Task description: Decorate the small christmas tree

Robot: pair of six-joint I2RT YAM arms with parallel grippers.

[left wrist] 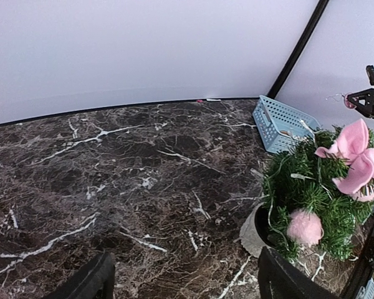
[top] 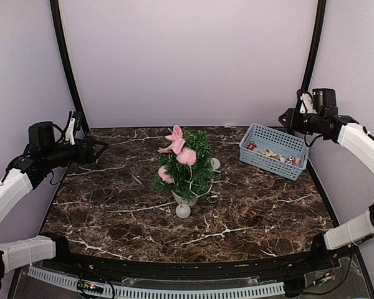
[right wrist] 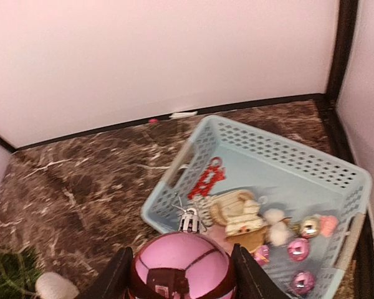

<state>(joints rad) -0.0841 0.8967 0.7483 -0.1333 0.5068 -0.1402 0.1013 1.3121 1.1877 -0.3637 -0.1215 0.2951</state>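
Tree: the small christmas tree [top: 187, 168] stands upright in its white pot [top: 186, 199] mid-bench, slightly nearer the near edge. A pink bow [top: 174, 141] and pompoms are on it.
Handling: probably light and easily tipped, with soft, springy branches. Hang ornaments on branch tips, and steady it by the pot if needed.
Bauble: the pink bauble [right wrist: 182, 277] looks glossy, so likely slippery and fragile. The silver cap with thin wire at its top is the part to hook.
Right gripper [right wrist: 181, 260]: clamped on the bauble, above the far-right corner.
Left gripper [left wrist: 184, 283]: fingers apart, nothing between them, by the left edge and facing the tree.
Basket [right wrist: 262, 134]: blue, in the far-right corner, with more ornaments inside.
Hidden: the tree's far side and the bauble's lower half. Whether the pale ball [top: 183, 210] at the pot hangs or lies on the bench is unclear.
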